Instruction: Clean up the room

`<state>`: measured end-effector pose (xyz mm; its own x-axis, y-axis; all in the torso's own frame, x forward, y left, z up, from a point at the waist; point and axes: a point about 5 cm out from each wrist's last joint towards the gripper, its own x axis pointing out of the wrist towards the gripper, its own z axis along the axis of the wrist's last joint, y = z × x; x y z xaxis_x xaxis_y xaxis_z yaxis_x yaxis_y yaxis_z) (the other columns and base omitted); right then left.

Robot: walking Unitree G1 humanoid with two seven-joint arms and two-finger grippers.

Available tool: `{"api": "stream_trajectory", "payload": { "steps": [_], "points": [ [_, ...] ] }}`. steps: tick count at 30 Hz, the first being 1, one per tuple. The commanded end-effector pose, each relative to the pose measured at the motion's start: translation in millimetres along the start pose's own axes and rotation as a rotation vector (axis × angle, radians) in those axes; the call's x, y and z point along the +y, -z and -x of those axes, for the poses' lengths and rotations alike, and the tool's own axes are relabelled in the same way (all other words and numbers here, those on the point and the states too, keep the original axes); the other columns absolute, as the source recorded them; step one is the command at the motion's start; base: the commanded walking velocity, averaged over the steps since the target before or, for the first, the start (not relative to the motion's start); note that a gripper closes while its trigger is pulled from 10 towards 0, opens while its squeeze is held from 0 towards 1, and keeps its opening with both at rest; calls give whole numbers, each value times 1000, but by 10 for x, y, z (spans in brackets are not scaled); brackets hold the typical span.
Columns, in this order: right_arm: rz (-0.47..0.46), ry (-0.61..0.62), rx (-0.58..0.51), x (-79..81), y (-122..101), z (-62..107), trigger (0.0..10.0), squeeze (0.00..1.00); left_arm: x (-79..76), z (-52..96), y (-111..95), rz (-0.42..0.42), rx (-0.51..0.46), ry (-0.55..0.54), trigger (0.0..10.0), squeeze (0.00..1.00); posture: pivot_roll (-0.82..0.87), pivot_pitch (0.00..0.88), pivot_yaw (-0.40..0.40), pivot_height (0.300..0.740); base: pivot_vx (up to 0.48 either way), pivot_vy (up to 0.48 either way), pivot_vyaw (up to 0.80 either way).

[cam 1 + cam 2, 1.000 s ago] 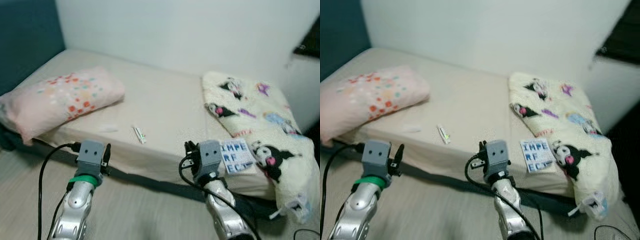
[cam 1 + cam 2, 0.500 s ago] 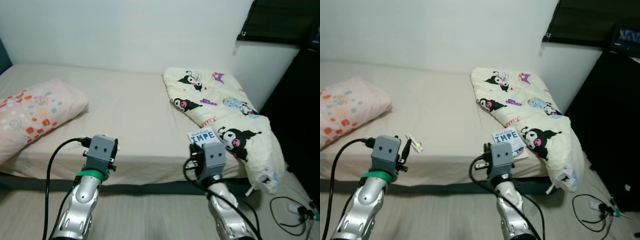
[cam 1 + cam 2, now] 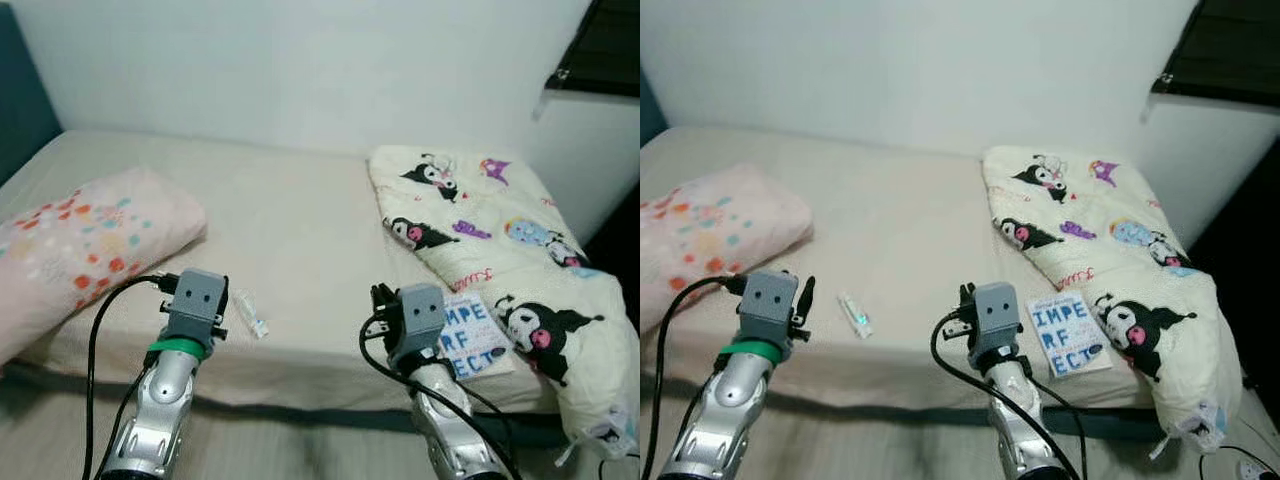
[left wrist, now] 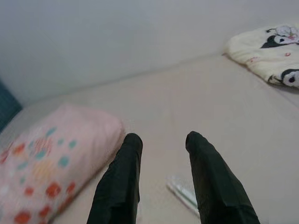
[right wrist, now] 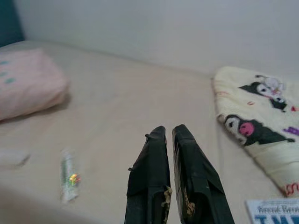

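On the bed (image 3: 310, 230), from the left, a pink spotted pillow (image 3: 80, 240), a small clear wrapper (image 3: 854, 314) near the front edge, a booklet (image 3: 1068, 335) and a cartoon-print blanket (image 3: 500, 250) are seen. The left gripper (image 4: 161, 144) is held with fingers apart to the left of the wrapper, while the right gripper (image 5: 169, 137) is held with fingers together between wrapper and booklet. An approach stage is judged; next, the left gripper would need lowering over the wrapper.

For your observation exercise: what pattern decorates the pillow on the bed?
The soft pink pillow has small orange, red and teal dots, clearest in the left eye view.
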<state>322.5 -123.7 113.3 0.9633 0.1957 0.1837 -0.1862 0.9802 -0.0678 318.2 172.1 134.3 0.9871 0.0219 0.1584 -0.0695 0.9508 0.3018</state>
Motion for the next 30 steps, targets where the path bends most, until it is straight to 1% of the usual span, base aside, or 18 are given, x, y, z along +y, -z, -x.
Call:
{"api": "stream_trajectory", "payload": {
  "steps": [1,4,9,13,17,19,27,30],
  "points": [
    [9,5,25,-22,54,38,10000,0,-41,22,44,2,17,8,10000,0,-80,55,9,739,480,0,0],
    [9,7,31,-15,62,43,10000,0,-15,29,69,-8,25,-3,10000,0,-80,57,12,739,477,0,0],
    [17,-1,43,8,82,59,10000,0,-2,43,88,-15,29,-8,10000,0,-82,62,14,739,457,0,800],
    [14,8,50,-5,92,63,10000,0,-12,45,91,-15,31,-7,10000,0,-83,63,15,739,439,0,406],
    [-44,1,51,-11,96,79,10000,0,-35,45,97,-11,34,-1,10000,0,-91,63,18,739,395,0,0],
    [-55,0,50,-14,94,90,10000,0,-44,46,104,-8,41,2,10000,0,-93,62,19,739,251,0,0],
    [-79,27,79,-58,149,124,10000,0,-136,76,120,2,43,65,10000,0,-99,55,26,739,0,0,0],
    [-83,30,86,-63,161,128,10000,0,-151,80,127,3,46,73,10000,0,-99,55,26,739,0,0,0]
  ]
}}
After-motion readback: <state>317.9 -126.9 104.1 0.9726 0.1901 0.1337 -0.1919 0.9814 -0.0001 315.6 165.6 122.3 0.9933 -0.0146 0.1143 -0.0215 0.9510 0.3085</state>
